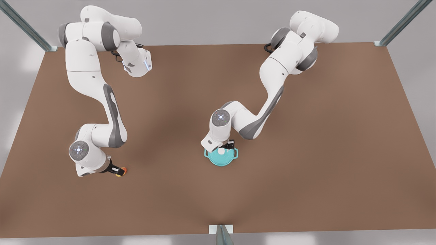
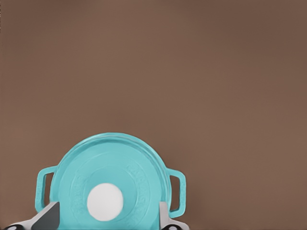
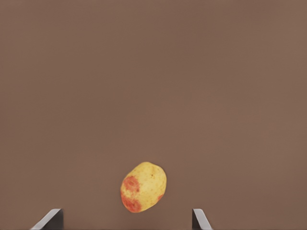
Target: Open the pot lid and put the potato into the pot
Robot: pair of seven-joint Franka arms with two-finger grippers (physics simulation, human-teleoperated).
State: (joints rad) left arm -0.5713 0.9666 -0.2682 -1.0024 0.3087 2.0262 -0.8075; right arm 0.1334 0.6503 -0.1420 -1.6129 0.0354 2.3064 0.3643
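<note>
Left end effector (image 2: 105,218): positioned directly over the pot lid (image 2: 110,179), fingers spread apart on either side of the white knob (image 2: 104,202), not clamped on it. In the front view this end effector (image 1: 223,147) sits at the far edge of the pot (image 1: 221,157), near the bench (image 1: 306,170) centre. The knob lies between the fingers, so the coming grip appears to call for a straight descent and a closing, with no sideways correction evident.

Right end effector (image 3: 127,220): fingers spread wide, clamped on nothing, with the potato (image 3: 143,187) lying on the bench between and just ahead of the fingertips. Its long axis runs obliquely to the line joining the two fingers. In the front view this end effector (image 1: 117,170) is at the front view's left, with the potato (image 1: 122,172) at its tip. The fingers do not touch the potato.

The potato is well apart from the pot. The right arm is much nearer the potato; the left arm is nearer the lid.

Materials and shapes: the lid is a flat round teal disc with faint raised rings, seated squarely on the pot and still closed. The pot carries two loop handles on opposite sides. The potato is a smooth yellow oval with orange-red patches. The bench surface is plain matte brown.
</note>
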